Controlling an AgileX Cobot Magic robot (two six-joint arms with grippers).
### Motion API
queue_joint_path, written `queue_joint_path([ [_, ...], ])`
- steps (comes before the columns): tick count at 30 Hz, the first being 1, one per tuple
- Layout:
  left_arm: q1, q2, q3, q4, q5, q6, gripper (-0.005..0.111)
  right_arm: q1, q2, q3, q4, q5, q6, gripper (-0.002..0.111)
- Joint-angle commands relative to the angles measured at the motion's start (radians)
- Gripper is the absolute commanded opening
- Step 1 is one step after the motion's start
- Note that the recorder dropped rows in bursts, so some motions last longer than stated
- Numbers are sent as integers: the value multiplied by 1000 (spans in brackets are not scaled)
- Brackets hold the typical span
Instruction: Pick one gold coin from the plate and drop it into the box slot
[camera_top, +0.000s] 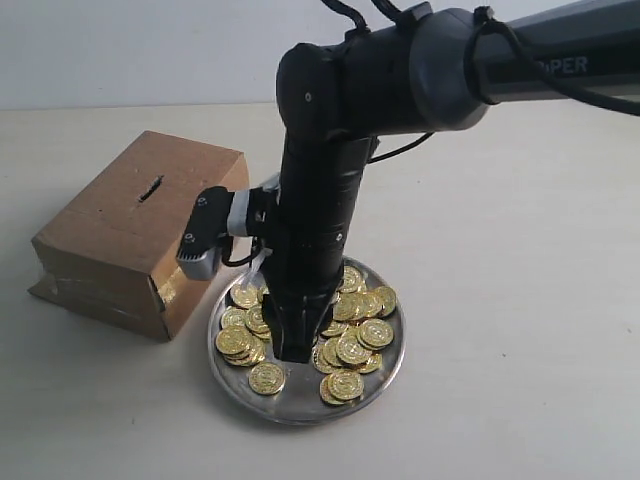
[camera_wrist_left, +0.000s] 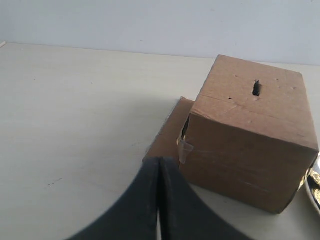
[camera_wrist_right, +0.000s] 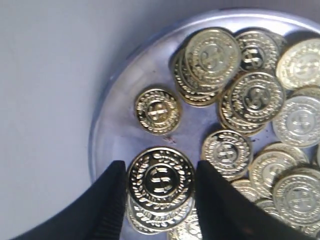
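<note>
The silver plate (camera_top: 300, 412) holds several gold coins, and my right gripper (camera_top: 293, 350) reaches straight down into its near left part. In the right wrist view the two black fingers (camera_wrist_right: 112, 200) press against opposite edges of one gold coin (camera_wrist_right: 161, 187), which is held above other coins; the right gripper (camera_wrist_right: 160, 167) is shut on it just above the plate (camera_wrist_right: 115, 115). The brown cardboard box (camera_top: 120, 235) stands left of the plate, its dark slot (camera_top: 151, 189) on top. My left gripper (camera_wrist_left: 160, 162) is shut and empty, facing the box (camera_wrist_left: 250, 150) and slot (camera_wrist_left: 256, 88).
The right arm's black forearm (camera_top: 320, 190) leans over the plate's back half, and its grey wrist camera (camera_top: 205, 235) hangs close to the box's near corner. A cardboard flap (camera_wrist_left: 170, 135) sticks out from under the box. Pale tabletop (camera_top: 520, 330) surrounds everything.
</note>
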Motion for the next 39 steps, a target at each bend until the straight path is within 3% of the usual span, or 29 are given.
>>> queue_joint_path([
  [1, -6, -5, -1, 2, -9, 1, 0, 3, -20, -9, 129, 72, -64, 3],
  [23, -6, -5, -1, 2, -9, 1, 0, -57, -20, -9, 462, 140, -239, 3],
  [31, -6, -5, -1, 2, -9, 1, 0, -57, -20, -9, 450, 140, -246, 3],
  [39, -6, -5, -1, 2, -9, 1, 0, -55, -2, -9, 190, 31, -223, 3],
])
